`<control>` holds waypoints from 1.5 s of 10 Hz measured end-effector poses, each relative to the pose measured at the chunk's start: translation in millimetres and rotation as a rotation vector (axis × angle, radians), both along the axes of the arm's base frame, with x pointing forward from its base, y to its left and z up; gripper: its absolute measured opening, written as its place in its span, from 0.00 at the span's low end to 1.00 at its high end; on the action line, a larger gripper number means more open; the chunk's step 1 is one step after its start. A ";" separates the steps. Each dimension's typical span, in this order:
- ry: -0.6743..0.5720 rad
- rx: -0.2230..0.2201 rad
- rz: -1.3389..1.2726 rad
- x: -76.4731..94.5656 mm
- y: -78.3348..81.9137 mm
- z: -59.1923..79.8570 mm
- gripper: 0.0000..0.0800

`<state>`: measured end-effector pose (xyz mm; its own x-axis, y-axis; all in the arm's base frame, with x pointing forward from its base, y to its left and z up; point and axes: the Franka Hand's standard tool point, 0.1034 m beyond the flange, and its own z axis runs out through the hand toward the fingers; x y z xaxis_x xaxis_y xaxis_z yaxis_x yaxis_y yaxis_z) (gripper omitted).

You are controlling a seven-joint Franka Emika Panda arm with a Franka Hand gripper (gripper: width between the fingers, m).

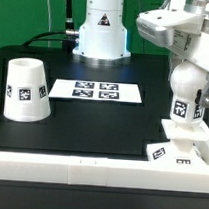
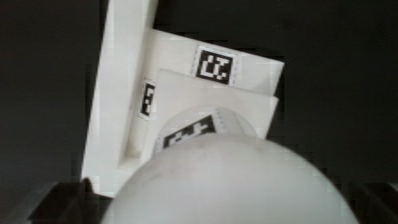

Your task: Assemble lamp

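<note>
Front wall point(image 1: 78, 171): white, runs along the table's near edge in the exterior view; the lamp base lies just behind it.
Lamp base point(image 1: 182, 149): flat white square with black-and-white tags, lying on the black table point(image 1: 101, 122) at the exterior view's right; the wrist view shows it point(image 2: 222, 85) close beside a white strip.
Bulb point(image 1: 182, 112): rounded, white, one tag facing the exterior camera, upright directly above the base; whether it touches the base cannot be told. It fills the near part of the wrist view point(image 2: 222, 185).
Gripper point(image 1: 187, 96): open around the bulb from above, with a dark finger point(image 2: 63, 200) at the bulb's side.
Lamp shade point(image 1: 23, 88): tapered cup standing wide end down at the exterior view's left, well apart from the base.
Marker board point(image 1: 93, 90): flat on the table between shade and arm.
Robot pedestal point(image 1: 102, 32): white, behind the marker board.
</note>
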<state>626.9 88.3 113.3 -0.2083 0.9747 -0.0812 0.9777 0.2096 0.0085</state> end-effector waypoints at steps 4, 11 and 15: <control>-0.001 0.001 -0.022 0.1 -0.9 -0.2 0.71; 0.031 0.007 -0.550 1.4 -14.3 -0.9 0.72; 0.014 0.004 -0.784 0.7 -13.1 -1.4 0.72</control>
